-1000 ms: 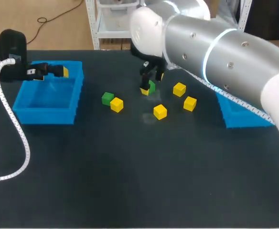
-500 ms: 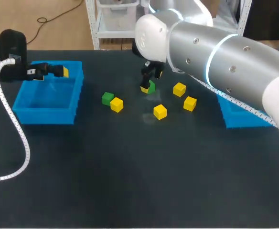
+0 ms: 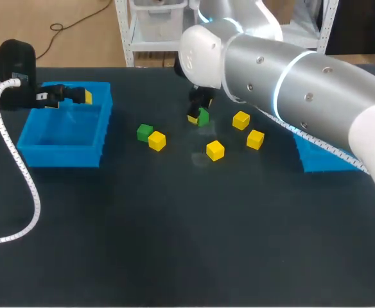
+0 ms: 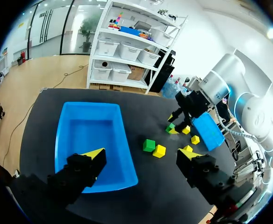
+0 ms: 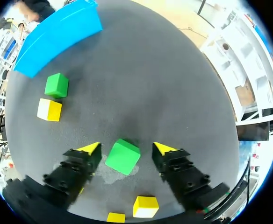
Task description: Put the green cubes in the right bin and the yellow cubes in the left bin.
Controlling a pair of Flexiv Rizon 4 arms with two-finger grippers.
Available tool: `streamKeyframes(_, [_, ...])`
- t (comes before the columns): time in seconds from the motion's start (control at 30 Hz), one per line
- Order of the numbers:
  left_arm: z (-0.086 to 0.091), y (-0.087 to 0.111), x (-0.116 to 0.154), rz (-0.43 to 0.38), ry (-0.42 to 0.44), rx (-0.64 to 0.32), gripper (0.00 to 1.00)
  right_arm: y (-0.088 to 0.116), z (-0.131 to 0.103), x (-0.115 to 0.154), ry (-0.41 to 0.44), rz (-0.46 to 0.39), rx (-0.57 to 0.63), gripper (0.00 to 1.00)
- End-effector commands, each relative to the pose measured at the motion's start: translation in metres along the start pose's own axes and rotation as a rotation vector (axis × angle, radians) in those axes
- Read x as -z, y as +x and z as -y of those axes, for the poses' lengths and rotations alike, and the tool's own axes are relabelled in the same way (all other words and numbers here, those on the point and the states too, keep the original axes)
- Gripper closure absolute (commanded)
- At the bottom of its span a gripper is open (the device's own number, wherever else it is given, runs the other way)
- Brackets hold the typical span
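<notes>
The main danger, as I judge it, is a bad grip. The green cube [image 5: 123, 156] lies on the tabletop [image 5: 141, 84] between the right arm's fingers [image 5: 89, 149], but it is turned at an angle to them. If they close now, they will probably meet its corners and not its flat sides, and then the cube can twist, slip out or be pushed away over the tabletop. A cube that slides could also knock the nearest yellow cube [image 5: 146, 206], which lies just to the right of these fingers. With a weak hold the cube may fall during the way to the right bin [image 3: 316, 160], which is well apart from these fingers and partly hidden by the arm. The right arm's fingers are spread wider than the cube, with a narrow gap on each side as far as I can see, so they hold nothing and touch nothing. The left arm's fingers [image 4: 93, 155] are also spread wide and empty, and they hang above the left bin [image 4: 87, 126]. A second green cube [image 5: 57, 85] waits well to the left of the right arm's fingers, just beside the far yellow cube [image 5: 49, 109].
</notes>
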State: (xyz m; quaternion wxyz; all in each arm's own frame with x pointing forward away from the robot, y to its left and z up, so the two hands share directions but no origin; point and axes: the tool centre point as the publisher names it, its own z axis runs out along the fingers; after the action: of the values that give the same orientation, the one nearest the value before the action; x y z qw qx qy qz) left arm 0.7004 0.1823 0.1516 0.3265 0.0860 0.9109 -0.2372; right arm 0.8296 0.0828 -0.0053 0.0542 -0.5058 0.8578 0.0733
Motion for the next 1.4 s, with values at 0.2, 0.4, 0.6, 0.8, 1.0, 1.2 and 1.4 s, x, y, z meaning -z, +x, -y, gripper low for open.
streamKeyframes(0.2, [-0.002,0.001,0.000,0.007,0.012,-0.002,0.00,-0.005,0.009,0.005,-0.092,-0.384,-0.008,1.00])
streamKeyframes(0.4, [-0.002,0.001,0.000,0.007,0.012,-0.002,0.00,-0.004,0.014,0.021,-0.039,-0.358,-0.005,1.00])
streamKeyframes(0.6, [-0.002,0.001,0.000,0.007,0.012,-0.002,0.00,0.009,0.034,0.090,0.065,-0.209,-0.062,1.00])
streamKeyframes(0.8, [-0.002,0.001,0.000,0.007,0.012,-0.002,0.00,0.057,0.058,0.166,0.148,-0.053,-0.205,1.00])
streamKeyframes(1.0, [-0.002,0.001,0.000,0.007,0.012,-0.002,0.00,0.124,0.070,0.212,0.223,0.006,-0.361,1.00])
streamKeyframes(1.2, [-0.002,0.001,0.000,0.007,0.012,-0.002,0.00,0.178,0.068,0.226,0.254,0.007,-0.473,1.00])
streamKeyframes(1.4, [-0.002,0.001,0.000,0.007,0.012,-0.002,0.00,0.211,0.062,0.218,0.239,-0.004,-0.540,1.00])
